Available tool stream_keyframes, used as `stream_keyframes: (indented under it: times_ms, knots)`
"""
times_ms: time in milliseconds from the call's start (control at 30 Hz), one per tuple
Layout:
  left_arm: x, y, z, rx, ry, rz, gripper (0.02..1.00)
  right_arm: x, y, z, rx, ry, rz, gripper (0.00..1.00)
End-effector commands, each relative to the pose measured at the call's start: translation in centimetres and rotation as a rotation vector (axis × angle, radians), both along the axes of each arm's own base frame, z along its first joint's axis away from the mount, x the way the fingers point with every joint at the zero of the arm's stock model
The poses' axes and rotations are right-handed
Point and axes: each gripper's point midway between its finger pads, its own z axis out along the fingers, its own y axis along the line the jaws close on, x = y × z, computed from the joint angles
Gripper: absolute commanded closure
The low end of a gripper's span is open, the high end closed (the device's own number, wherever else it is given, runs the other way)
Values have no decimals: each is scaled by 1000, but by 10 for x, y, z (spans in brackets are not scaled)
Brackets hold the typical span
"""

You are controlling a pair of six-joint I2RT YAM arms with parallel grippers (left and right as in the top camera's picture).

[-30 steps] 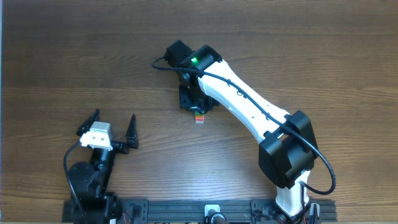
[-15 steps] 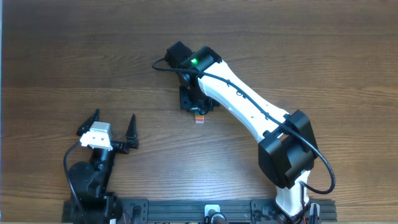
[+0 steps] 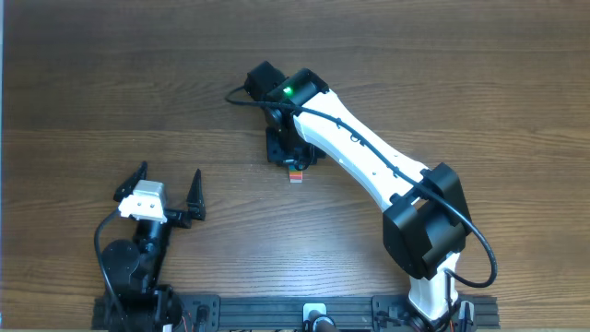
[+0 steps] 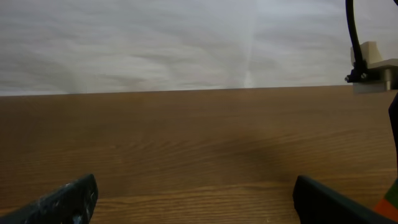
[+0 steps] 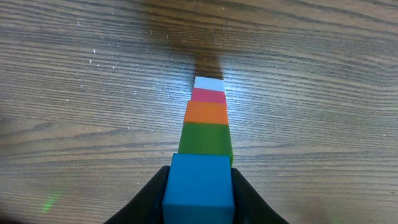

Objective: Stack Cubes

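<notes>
A tower of cubes stands on the wooden table: white (image 5: 209, 83) at the bottom, then pink (image 5: 208, 96), orange (image 5: 206, 113) and green (image 5: 205, 140), with a blue cube (image 5: 199, 183) on top. My right gripper (image 5: 199, 200) is shut on the blue cube from above, one finger on each side. From overhead, the right gripper (image 3: 292, 153) covers most of the tower (image 3: 296, 175) near the table's middle. My left gripper (image 3: 169, 177) stands open near the front left, away from the tower, with nothing between its fingers (image 4: 68, 199).
Bare wooden table (image 3: 479, 101) lies on all sides of the tower. The right arm (image 3: 369, 161) stretches diagonally from the front right to the middle. A pale wall (image 4: 186, 43) rises beyond the table's far edge.
</notes>
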Motion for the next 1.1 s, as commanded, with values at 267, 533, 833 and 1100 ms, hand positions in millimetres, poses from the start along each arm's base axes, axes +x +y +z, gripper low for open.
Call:
stream_keyframes:
  times_ms: [267, 533, 833, 1100]
  knots:
    - [0, 0, -1, 14, -1, -2, 18, -3, 1, -7, -6, 18, 11, 695]
    - [0, 0, -1, 14, -1, -2, 18, -3, 1, -7, -6, 18, 11, 625]
    - [0, 0, -1, 14, -1, -2, 18, -3, 1, -7, -6, 18, 11, 566]
    - [0, 0, -1, 14, -1, -2, 18, -3, 1, -7, -5, 17, 11, 314]
